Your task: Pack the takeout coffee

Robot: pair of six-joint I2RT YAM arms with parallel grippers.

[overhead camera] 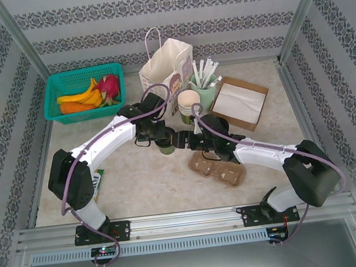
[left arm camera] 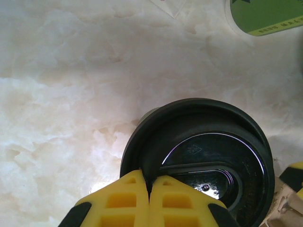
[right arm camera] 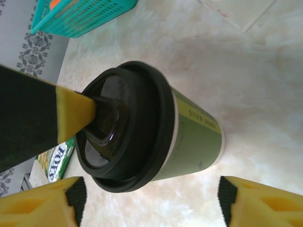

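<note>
The left gripper (left arm camera: 149, 197), its fingers pinched together, seems to rest its tips on the black lid (left arm camera: 208, 156) of the takeout coffee (right arm camera: 191, 137), while the right gripper (right arm camera: 151, 203) gapes wide beside that cup, untouched, on the marbled table (left arm camera: 61, 118).

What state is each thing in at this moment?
takeout coffee, lidded, standing on the table
left gripper, shut, fingertips on the lid
right gripper, open, beside the takeout coffee, not touching
paper bag, upright, mouth open
cup carrier, lying flat, empty
</note>
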